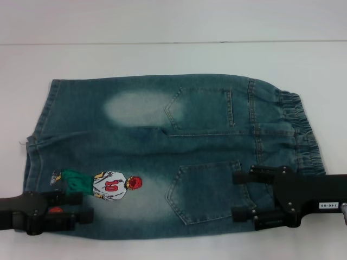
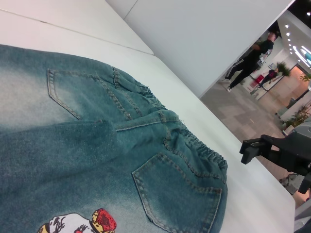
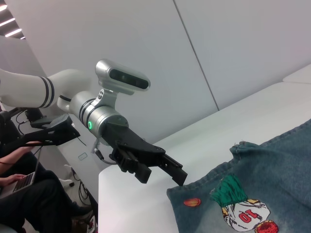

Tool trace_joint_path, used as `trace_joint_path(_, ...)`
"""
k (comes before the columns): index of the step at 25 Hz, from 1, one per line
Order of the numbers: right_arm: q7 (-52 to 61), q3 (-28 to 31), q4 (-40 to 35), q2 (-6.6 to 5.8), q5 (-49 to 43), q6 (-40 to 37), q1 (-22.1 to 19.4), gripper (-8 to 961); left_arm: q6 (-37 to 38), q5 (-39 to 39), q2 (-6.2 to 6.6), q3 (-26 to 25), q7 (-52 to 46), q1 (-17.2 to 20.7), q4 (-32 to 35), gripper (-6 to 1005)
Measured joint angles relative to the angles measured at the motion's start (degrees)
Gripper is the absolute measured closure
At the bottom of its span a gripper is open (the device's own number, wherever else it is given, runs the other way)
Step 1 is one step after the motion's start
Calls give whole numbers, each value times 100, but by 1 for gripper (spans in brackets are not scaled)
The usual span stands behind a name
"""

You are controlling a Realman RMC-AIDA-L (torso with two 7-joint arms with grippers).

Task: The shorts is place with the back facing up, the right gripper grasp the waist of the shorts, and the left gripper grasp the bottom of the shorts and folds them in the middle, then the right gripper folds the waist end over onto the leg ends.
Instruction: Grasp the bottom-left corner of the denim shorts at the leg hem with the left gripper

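The denim shorts (image 1: 168, 151) lie flat on the white table (image 1: 173, 59), back pockets up, with the elastic waist (image 1: 301, 132) toward the robot's right and the leg hems toward its left. No fold has been made, so this looks like the start of step 1: both arms closing in on the near edge for the lengthwise fold. The right gripper (image 1: 244, 195) hovers with fingers spread over the near pocket (image 1: 203, 189), just short of the waistband, grasping nothing. The left gripper (image 1: 76, 208) is at the near leg hem by the cartoon patch (image 1: 111, 187), fingers parted and empty. Next, each must probably settle on its edge, pinch the cloth, then lift together.
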Motion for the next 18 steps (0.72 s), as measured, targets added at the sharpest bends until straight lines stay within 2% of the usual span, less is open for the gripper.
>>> trace_joint_path(12, 0, -11, 0, 4, -4, 2, 8, 25, 5, -4, -9, -23, 15, -1, 3, 174)
trace_joint_path(18, 23, -16, -7, 2, -4, 2, 0, 26, 108, -9, 43, -36, -566, -17, 296, 175)
